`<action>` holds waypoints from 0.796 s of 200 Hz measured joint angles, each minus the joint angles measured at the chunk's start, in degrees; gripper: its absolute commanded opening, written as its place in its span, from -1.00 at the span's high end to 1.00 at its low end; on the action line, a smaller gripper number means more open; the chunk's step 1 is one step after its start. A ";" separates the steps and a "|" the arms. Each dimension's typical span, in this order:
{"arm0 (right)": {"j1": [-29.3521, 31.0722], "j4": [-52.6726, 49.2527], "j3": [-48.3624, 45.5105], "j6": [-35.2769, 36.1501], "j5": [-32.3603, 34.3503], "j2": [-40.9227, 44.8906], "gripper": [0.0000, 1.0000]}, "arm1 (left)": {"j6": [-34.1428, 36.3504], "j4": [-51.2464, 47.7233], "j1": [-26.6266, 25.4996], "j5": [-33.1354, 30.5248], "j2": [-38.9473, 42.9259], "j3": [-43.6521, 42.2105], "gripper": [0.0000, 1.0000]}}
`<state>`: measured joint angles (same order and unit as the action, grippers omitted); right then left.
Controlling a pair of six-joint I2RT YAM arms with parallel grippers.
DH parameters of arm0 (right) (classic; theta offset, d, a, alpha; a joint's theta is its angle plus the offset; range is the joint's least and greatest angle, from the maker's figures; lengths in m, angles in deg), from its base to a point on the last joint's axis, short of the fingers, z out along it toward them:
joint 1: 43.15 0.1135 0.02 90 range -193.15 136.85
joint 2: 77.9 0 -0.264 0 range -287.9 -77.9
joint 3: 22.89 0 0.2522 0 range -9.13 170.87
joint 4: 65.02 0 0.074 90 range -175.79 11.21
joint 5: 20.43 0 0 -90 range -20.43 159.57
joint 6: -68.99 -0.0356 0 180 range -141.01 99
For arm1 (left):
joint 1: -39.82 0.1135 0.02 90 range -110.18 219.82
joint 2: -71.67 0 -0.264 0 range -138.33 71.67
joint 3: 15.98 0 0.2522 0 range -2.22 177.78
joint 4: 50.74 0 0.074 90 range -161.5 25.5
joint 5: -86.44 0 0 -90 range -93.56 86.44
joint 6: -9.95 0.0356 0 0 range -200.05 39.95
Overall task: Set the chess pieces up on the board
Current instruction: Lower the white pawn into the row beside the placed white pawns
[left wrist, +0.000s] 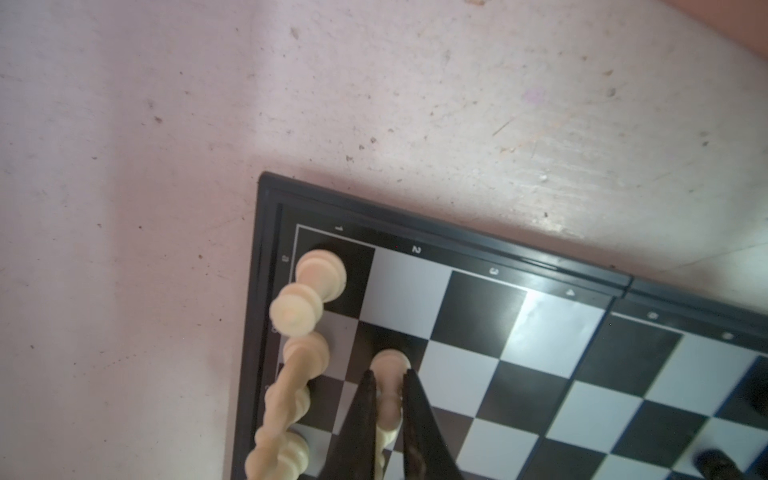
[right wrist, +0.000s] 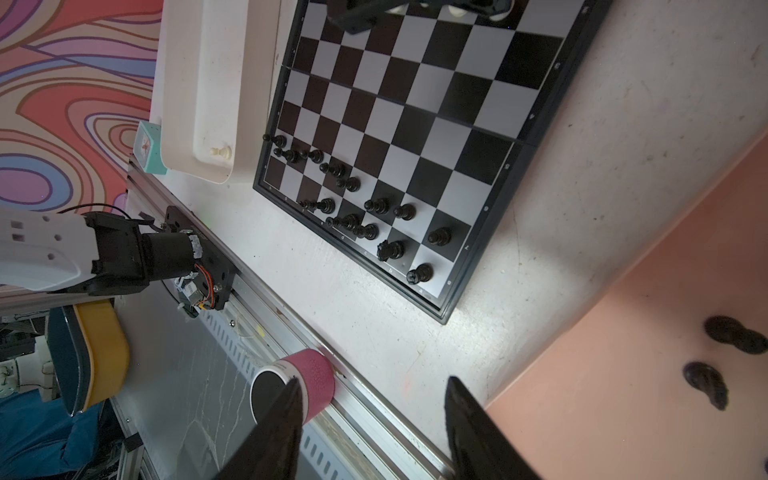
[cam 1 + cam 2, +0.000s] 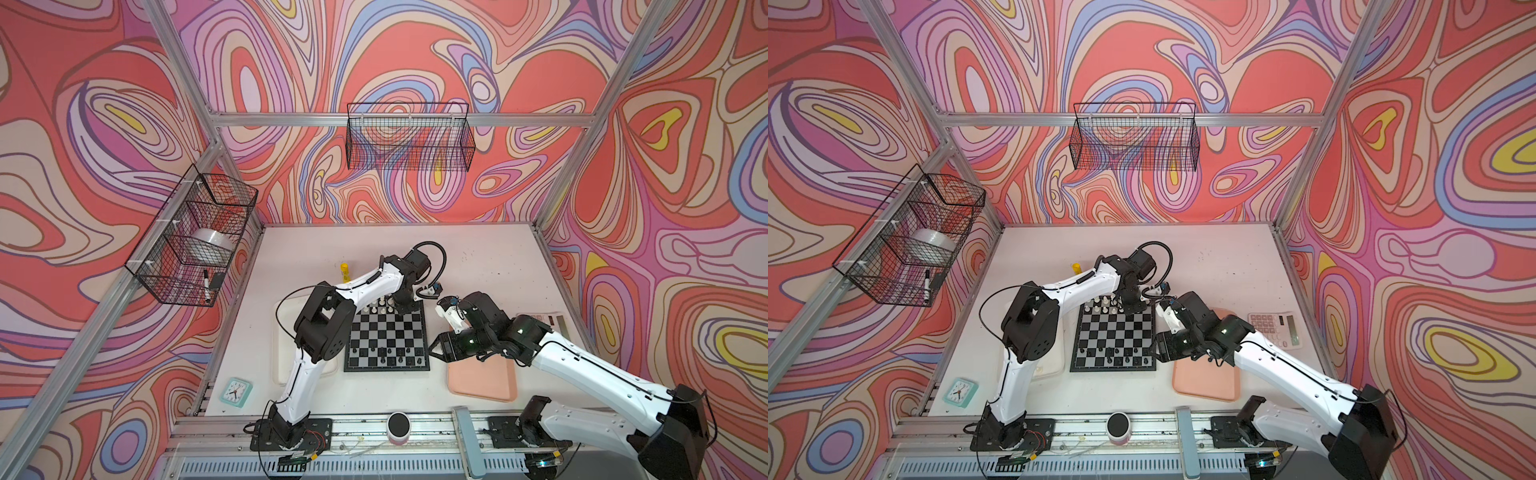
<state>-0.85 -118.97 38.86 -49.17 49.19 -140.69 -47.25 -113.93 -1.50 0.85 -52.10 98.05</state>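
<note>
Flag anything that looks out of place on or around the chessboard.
The black pieces on the board stand in two roughly straight rows. One cream piece sits in the whitish tray, and two loose black pieces sit on the pink tray.

Blurred and cut off
Blurred cream pieces (image 1: 305, 353) run off the left wrist view's edge; whether the left pincer (image 1: 387, 371) grips the pawn (image 1: 390, 359) is unclear.
</note>
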 measured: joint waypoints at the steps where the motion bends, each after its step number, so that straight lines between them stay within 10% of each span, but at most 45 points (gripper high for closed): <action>1: 0.00 0.00 0.00 0.00 0.00 0.00 -0.13 | 0.00 0.00 0.00 0.00 0.00 0.00 0.65; 159: 0.00 0.87 -0.37 -0.02 -0.02 -0.55 -0.13 | 0.17 0.09 0.00 -0.17 0.00 -0.44 0.53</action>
<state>-0.85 -118.10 38.49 -49.19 49.16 -141.23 -47.08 -113.84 -1.50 0.67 -52.10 97.61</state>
